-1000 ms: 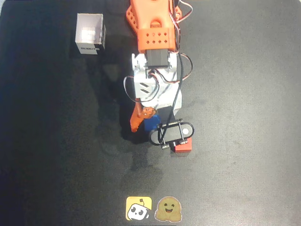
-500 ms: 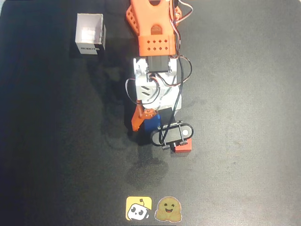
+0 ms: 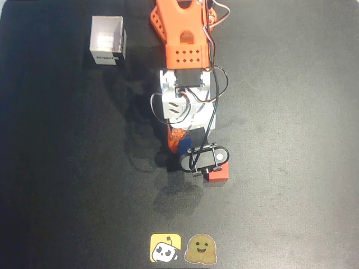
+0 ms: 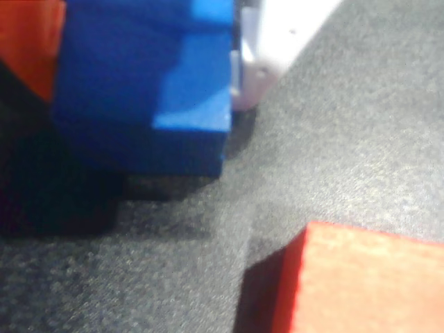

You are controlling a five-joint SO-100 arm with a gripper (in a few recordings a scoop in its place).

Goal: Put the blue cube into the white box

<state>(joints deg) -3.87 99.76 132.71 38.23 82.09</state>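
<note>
One orange-and-white arm (image 3: 185, 84) reaches down the black table (image 3: 291, 140). Up in the overhead view's left corner, well apart, stands the white box (image 3: 107, 40). Its gripper (image 3: 180, 143) is clamped on the blue cube (image 4: 149, 83), just beside the red cube (image 3: 219, 171).

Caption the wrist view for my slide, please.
Pincer closed on the blue cube, red cube nearby.
</note>
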